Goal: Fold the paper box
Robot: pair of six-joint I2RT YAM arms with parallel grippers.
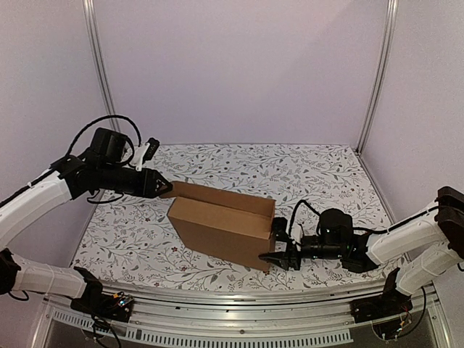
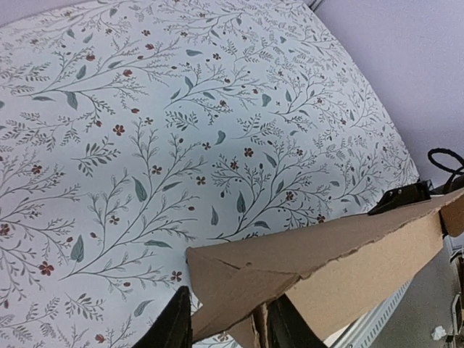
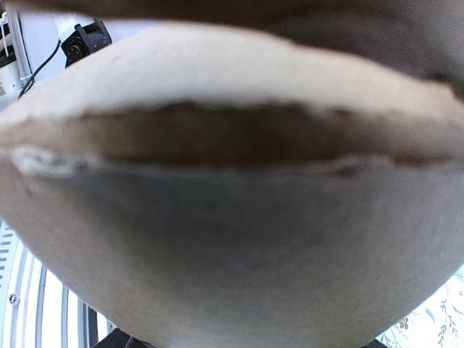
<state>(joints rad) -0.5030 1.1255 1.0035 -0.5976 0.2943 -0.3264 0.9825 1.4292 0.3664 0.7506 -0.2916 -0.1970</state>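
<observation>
One paper box [image 1: 221, 225], two grippers [image 1: 164, 186] [image 1: 278, 244], apparently gripping

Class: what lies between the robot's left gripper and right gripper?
The plain brown corrugated cardboard box spans from the left gripper to the right gripper, as the top external view shows.

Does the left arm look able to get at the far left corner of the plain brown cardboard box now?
Probably yes: the left gripper has a finger on each side of that corner of the brown cardboard box, with nothing in the way.
</observation>
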